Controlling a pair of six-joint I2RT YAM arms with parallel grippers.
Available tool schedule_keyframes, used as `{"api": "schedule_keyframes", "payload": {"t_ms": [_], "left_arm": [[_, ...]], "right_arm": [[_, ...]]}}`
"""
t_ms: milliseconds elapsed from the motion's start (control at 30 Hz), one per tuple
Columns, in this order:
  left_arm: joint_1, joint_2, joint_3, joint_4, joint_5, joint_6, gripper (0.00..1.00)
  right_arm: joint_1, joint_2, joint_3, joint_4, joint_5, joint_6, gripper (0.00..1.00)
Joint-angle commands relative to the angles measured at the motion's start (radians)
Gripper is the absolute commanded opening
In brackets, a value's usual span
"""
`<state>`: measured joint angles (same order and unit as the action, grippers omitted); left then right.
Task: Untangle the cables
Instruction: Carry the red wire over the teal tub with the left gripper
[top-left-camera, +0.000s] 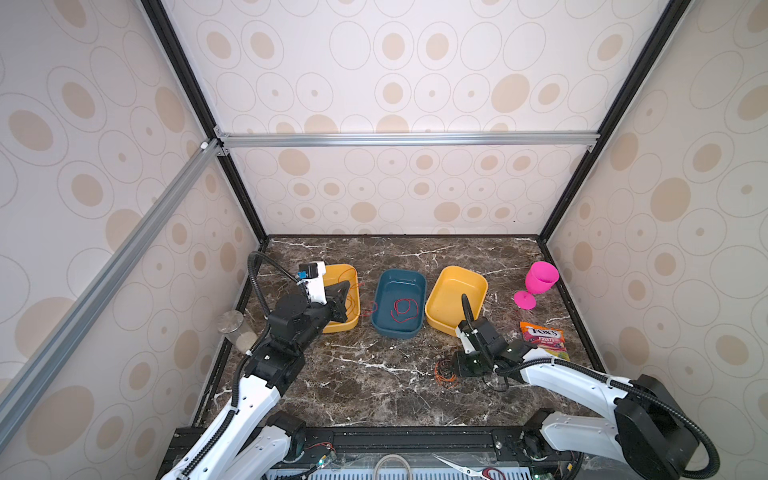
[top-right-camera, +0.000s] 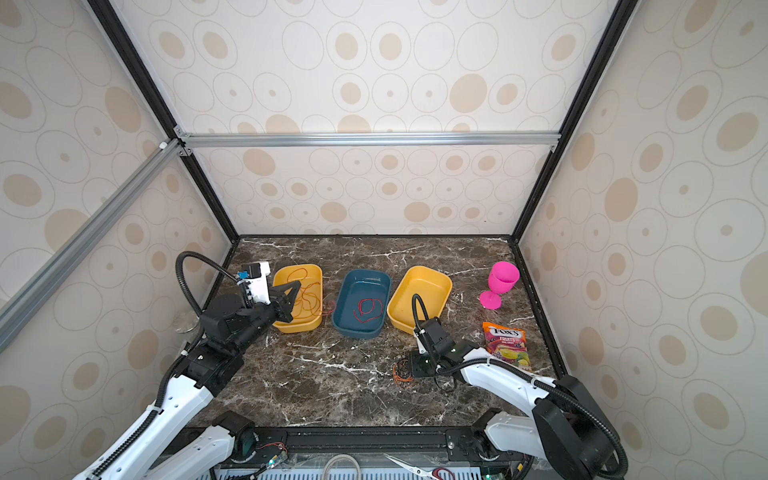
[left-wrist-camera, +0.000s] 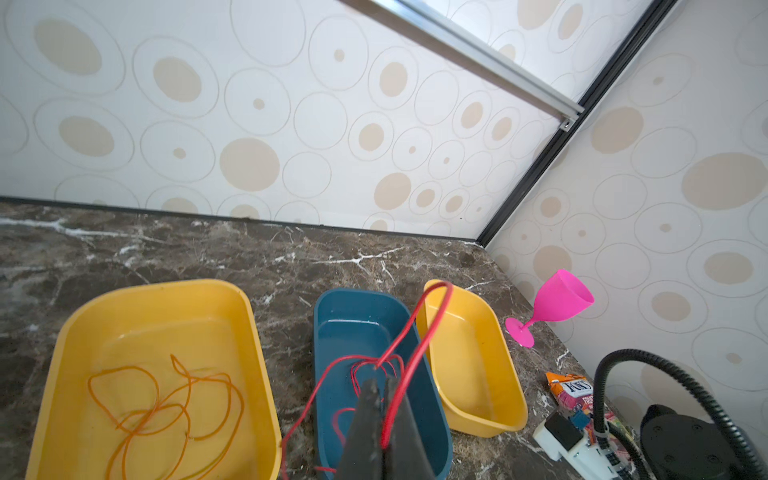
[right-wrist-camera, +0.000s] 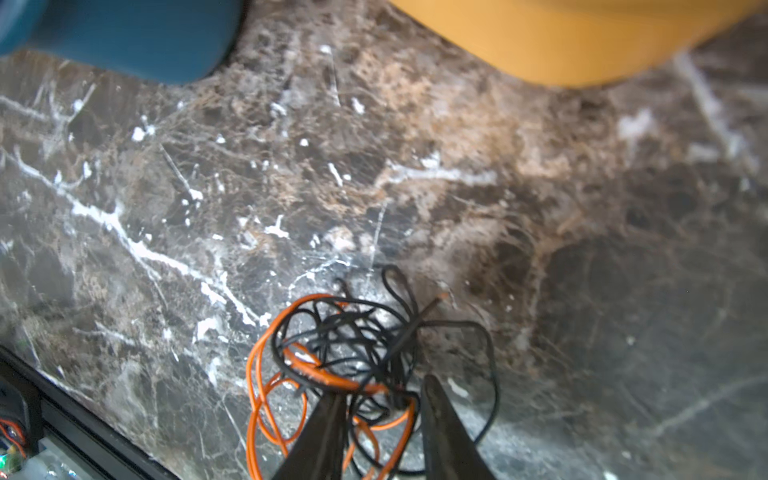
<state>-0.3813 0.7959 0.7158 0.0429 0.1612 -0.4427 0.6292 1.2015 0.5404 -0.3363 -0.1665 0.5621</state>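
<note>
A tangle of orange and black cables (right-wrist-camera: 345, 374) lies on the marble surface (top-left-camera: 374, 374) near its front edge; the right gripper (right-wrist-camera: 380, 390) stands over it, jaws parted astride the strands. The left gripper (left-wrist-camera: 382, 382), over the left yellow tray (left-wrist-camera: 54, 374), is clenched on a red cable (left-wrist-camera: 438, 284). More red loops lie in the single blue tray (top-left-camera: 417, 282). One orange cable (left-wrist-camera: 158, 415) rests in the left yellow tray, and a right yellow tray (top-left-camera: 457, 276) makes three trays. Beyond are one upright pink goblet (top-left-camera: 540, 278) and one candy bag (top-left-camera: 544, 336)

Bright even light, soft shadows; top views bow at edges; right wrist view is blurred.
</note>
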Motion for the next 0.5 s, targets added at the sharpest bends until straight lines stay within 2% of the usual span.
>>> {"api": "schedule_keyframes", "payload": {"t_ms": [0, 133, 300, 467], "left_arm": [[0.007, 0.009, 0.093, -0.036, 0.014, 0.073, 0.00], [0.006, 0.029, 0.128, -0.028, 0.064, 0.079, 0.00], [0.004, 0.056, 0.115, 0.023, 0.218, 0.057, 0.00], [0.001, 0.065, 0.094, 0.053, 0.277, 0.044, 0.00]], "right_arm": [[0.007, -0.014, 0.024, -0.002, -0.018, -0.021, 0.44], [0.008, -0.055, 0.034, -0.034, -0.007, -0.034, 0.53], [0.008, -0.132, 0.070, -0.071, -0.020, -0.055, 0.62], [0.008, -0.177, 0.105, -0.076, -0.045, -0.060, 0.64]]}}
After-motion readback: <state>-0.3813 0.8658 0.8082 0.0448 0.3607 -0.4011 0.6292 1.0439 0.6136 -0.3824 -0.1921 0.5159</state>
